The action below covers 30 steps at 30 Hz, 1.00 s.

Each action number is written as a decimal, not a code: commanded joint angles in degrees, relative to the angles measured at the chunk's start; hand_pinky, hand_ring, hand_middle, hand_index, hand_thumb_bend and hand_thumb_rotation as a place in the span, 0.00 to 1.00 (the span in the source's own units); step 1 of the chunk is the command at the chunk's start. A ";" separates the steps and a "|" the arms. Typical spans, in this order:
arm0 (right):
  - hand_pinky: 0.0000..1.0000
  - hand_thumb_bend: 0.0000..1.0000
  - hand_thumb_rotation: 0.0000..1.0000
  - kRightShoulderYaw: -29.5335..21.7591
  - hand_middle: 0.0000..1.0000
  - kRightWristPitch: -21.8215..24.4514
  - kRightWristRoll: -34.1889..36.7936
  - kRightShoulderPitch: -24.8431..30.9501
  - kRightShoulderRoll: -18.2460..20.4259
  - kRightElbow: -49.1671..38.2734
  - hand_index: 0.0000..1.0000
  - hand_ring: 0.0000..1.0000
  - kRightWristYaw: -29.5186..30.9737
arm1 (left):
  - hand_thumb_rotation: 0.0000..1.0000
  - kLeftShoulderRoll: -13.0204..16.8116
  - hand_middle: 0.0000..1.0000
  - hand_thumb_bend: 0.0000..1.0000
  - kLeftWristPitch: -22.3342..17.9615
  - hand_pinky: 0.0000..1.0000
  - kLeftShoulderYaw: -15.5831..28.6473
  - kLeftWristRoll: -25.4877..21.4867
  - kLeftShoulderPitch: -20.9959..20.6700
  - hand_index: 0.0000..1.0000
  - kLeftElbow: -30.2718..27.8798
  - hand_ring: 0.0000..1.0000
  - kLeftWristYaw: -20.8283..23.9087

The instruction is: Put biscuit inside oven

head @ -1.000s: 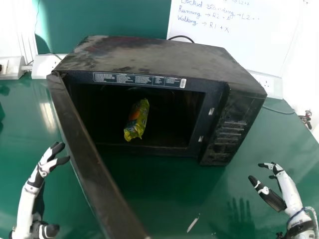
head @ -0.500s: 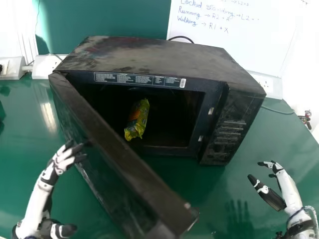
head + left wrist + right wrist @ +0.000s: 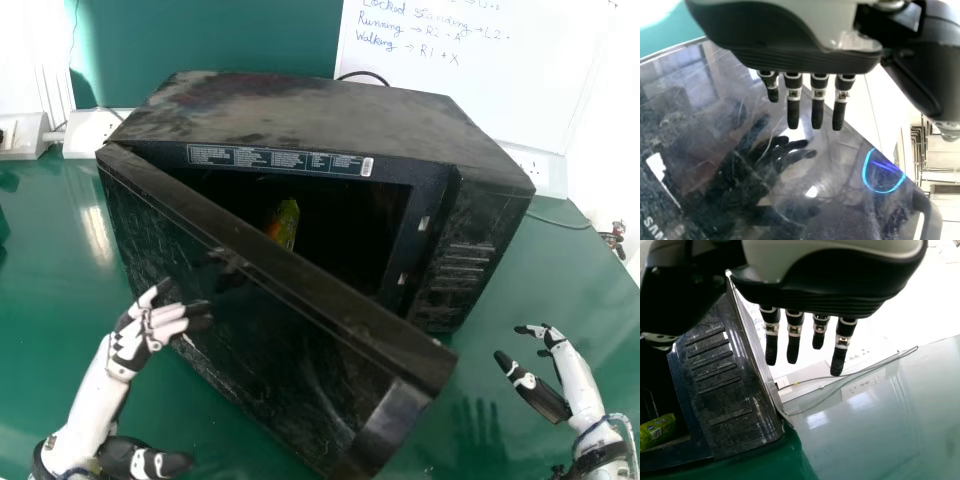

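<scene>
The black oven [image 3: 320, 115] stands on the table with its door [image 3: 270, 330] partly open, slanting across the cavity. Inside lies the yellow-green biscuit packet [image 3: 286, 222], its lower part hidden behind the door; the right wrist view also catches the packet [image 3: 657, 431]. My left hand [image 3: 135, 340], fingers extended, is at the door's outer face; whether it touches is unclear. In the left wrist view the straight fingers of my left hand [image 3: 792, 100] are over the glossy door [image 3: 760, 165]. My right hand [image 3: 545, 395] is open, right of the oven, its fingers relaxed in the right wrist view [image 3: 794, 337].
Green table [image 3: 530, 280] surrounds the oven. A whiteboard [image 3: 500, 90] leans behind it, with a socket box [image 3: 540, 170] and a cable at the back right. Another socket box [image 3: 92, 132] is at the back left.
The door has swung from wide open toward the oven front, now covering part of the packet. My left hand has moved right along with it. My right hand has barely moved.
</scene>
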 commanded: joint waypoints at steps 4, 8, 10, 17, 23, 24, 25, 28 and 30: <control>0.78 0.95 0.32 0.28 0.90 -0.20 -0.51 0.74 0.12 -0.76 0.85 0.86 -0.72 | 0.95 1.95 0.90 0.86 0.66 0.77 -1.20 0.57 0.68 0.85 -0.84 0.87 1.31; 0.77 0.96 0.33 0.35 0.89 -0.30 -1.02 0.78 0.15 -0.76 0.84 0.86 -0.96 | 0.94 3.19 0.90 0.87 1.59 0.77 -2.16 0.34 0.87 0.85 -1.14 0.87 1.56; 0.78 0.96 0.32 0.32 0.89 -0.16 -0.75 0.75 0.37 -0.81 0.84 0.86 -0.83 | 0.93 3.55 0.90 0.88 2.10 0.76 -2.45 0.57 0.79 0.85 -1.48 0.87 1.89; 0.80 0.96 0.32 0.37 0.90 0.21 -0.44 0.70 0.64 -0.51 0.85 0.87 -0.73 | 0.96 5.55 0.89 0.90 5.83 0.72 -1.26 3.93 0.90 0.86 -5.37 0.84 1.73; 0.81 0.96 0.34 0.55 0.90 1.48 -0.89 0.86 0.91 -1.73 0.84 0.88 -0.49 | 0.96 9.63 0.88 0.92 10.54 0.69 -2.75 4.41 0.30 0.86 -8.51 0.82 1.18; 0.80 0.96 0.34 0.62 0.90 1.62 -1.02 0.87 0.90 -1.78 0.84 0.87 -0.51 | 0.95 10.22 0.88 0.92 11.64 0.70 -3.33 4.12 0.18 0.86 -9.15 0.83 0.78; 0.80 0.97 0.35 0.65 0.90 1.65 -0.89 0.90 0.97 -1.86 0.84 0.87 -0.49 | 0.96 10.90 0.89 0.93 13.09 0.72 -3.90 3.78 0.22 0.87 -10.03 0.83 0.15; 0.81 0.96 0.34 0.70 0.90 1.77 -0.65 1.04 1.03 -2.00 0.85 0.88 -0.33 | 0.96 12.45 0.89 0.96 16.73 0.73 -5.26 3.01 0.15 0.86 -12.08 0.83 -0.98; 0.81 0.96 0.34 0.76 0.90 1.62 -0.69 1.01 0.96 -1.87 0.85 0.88 -0.38 | 0.96 12.96 0.88 0.96 18.65 0.72 -5.92 2.91 -0.10 0.86 -13.10 0.82 -1.06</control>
